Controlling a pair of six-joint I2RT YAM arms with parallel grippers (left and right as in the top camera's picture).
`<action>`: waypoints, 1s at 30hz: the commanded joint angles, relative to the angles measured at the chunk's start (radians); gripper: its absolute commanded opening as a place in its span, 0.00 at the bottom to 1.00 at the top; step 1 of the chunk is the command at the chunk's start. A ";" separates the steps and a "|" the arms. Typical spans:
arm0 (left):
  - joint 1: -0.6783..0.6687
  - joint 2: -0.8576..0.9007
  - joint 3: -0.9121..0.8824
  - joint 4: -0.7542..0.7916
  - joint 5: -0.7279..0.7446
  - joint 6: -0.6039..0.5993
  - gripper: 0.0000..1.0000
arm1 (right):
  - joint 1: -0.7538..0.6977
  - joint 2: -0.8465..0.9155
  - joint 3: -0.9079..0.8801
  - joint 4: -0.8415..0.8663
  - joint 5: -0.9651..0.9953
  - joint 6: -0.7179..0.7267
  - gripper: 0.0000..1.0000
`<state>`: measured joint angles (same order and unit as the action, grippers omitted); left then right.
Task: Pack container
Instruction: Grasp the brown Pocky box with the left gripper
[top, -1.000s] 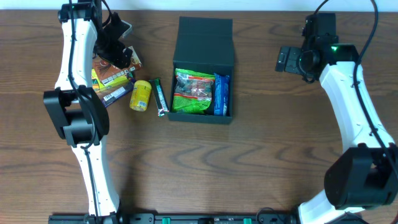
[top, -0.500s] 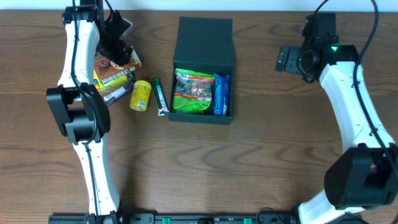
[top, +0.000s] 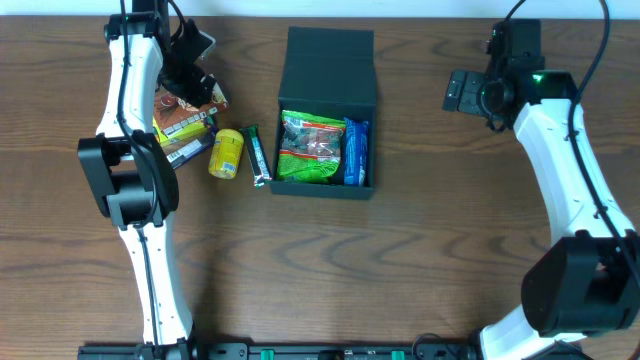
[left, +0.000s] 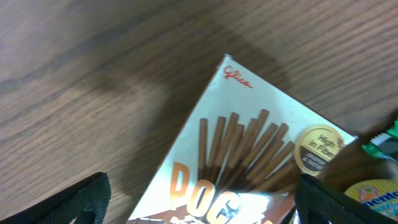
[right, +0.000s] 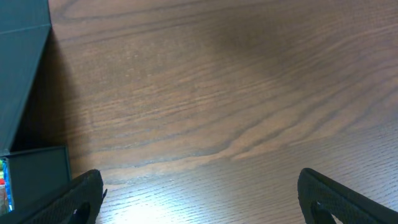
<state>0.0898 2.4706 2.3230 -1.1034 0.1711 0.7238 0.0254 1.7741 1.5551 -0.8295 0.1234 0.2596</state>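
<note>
Toward the far edge of the tabletop (top: 450, 250), midway between its left and right edges, the container (top: 325, 190) is seen standing open, its lid (top: 330, 62) laid flat back toward the far edge. Inside, a green packet (top: 308, 150) is packed against the left wall and a blue packet (top: 356, 152) is tucked along the right wall. Their print cannot be read from above.

Just beside the container's left wall a dark bar (top: 259, 155) is laid out. Next to it is a yellow tube (top: 227, 153), and nearer the left edge a heap of snack packets (top: 183, 150) is piled.

Over that heap, by the far left corner, the left gripper (left: 199, 208) is held with its fingers (left: 74, 202) spread wide apart and nothing clamped. A Pocky box (left: 249, 149) is framed below and between them. "Glico" is read in red script at the box's upper corner, and big orange letters "POC" are cut off by the frame. Chocolate sticks are pictured, and a round gold seal reads "High in Fiber". At the lower right of the wrist view a yellow pack (left: 373, 193) is glimpsed, with what looks like "mento" on it.

On the right side near the far edge, the right gripper (right: 199, 180) is held well apart from the container. Its fingers (right: 348, 199) are spread wide over bare wood, with nothing gripped.
</note>
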 joint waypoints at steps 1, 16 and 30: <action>0.000 0.011 0.002 -0.026 0.033 0.066 0.95 | -0.005 0.003 0.003 -0.001 0.000 0.016 0.99; 0.002 0.011 0.002 -0.064 0.080 0.282 0.96 | -0.005 0.003 0.003 0.000 0.007 -0.056 0.99; 0.015 0.011 -0.130 0.017 0.092 0.301 0.95 | -0.005 0.003 0.003 -0.014 0.006 -0.055 0.99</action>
<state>0.0982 2.4710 2.1952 -1.0897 0.2447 1.0077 0.0254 1.7741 1.5551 -0.8398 0.1242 0.2184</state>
